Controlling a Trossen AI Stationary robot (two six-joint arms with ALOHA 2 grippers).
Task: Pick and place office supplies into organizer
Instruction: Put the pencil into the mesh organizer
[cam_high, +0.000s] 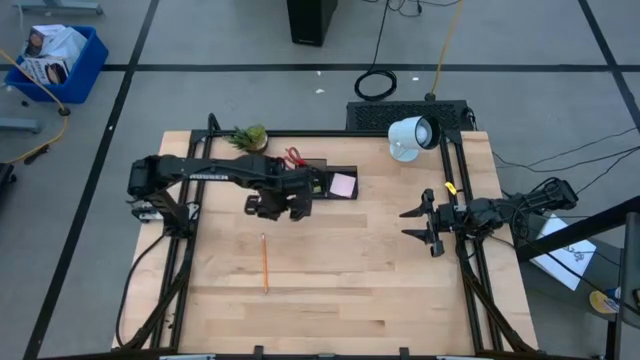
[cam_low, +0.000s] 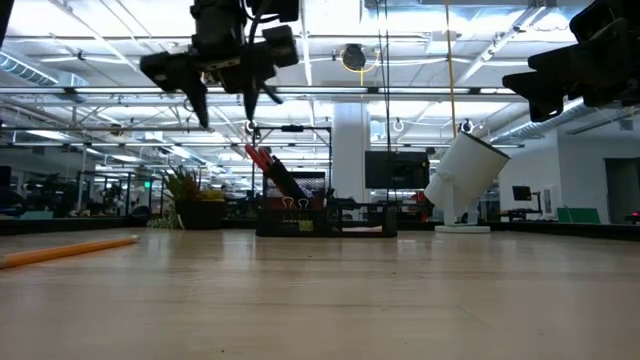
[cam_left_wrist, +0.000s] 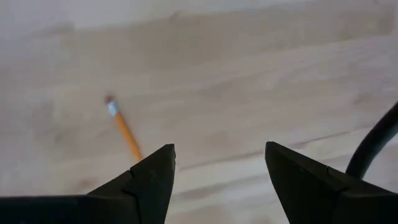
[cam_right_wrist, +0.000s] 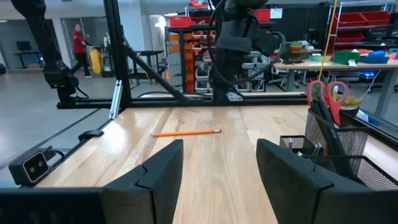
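Two dark, near-black arms of boxy jointed segments, matte finish. Left arm (cam_high: 215, 172): pale lettering along the upper link, too small to read; chunky black wrist block just behind the left gripper (cam_high: 283, 212). Fingers (cam_left_wrist: 146, 180) black, wedge-shaped, tapering to blunt points. Right arm (cam_high: 510, 207): black cables looping behind the wrist, ending in the right gripper (cam_high: 418, 226).

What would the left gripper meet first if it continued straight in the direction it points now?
Probably the bare wooden table. The left gripper is open and points down at it; the orange pencil lies slightly aside.
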